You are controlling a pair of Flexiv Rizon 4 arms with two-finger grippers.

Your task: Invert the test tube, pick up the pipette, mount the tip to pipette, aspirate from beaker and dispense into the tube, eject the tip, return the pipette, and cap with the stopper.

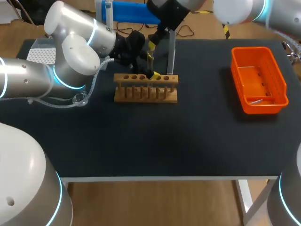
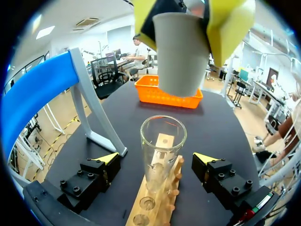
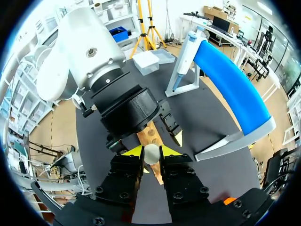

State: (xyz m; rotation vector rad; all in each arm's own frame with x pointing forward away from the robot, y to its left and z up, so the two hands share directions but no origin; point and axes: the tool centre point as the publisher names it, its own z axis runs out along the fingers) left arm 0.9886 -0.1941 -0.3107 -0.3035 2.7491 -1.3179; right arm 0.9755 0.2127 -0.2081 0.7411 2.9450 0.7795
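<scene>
A clear glass test tube (image 2: 162, 146) stands upright, mouth up, in the wooden rack (image 2: 157, 207). My left gripper (image 2: 156, 160) is open, one yellow-tipped finger on each side of the tube and neither touching it. Straight above the tube's mouth hangs a grey stopper (image 2: 181, 52), with my right gripper (image 3: 150, 154) shut on it (image 3: 151, 154). In the head view both grippers meet over the rack (image 1: 146, 88): the left gripper (image 1: 148, 70) from the left, the right gripper (image 1: 151, 52) from behind. The pipette (image 3: 187, 56) hangs on its blue stand (image 3: 230, 84).
An orange basket (image 1: 281, 80) sits at the table's right with a small pale item inside. The blue stand (image 1: 127, 12) is behind the rack, and a white tip box (image 1: 41, 54) lies at the far left. A coiled cable hangs from my left arm.
</scene>
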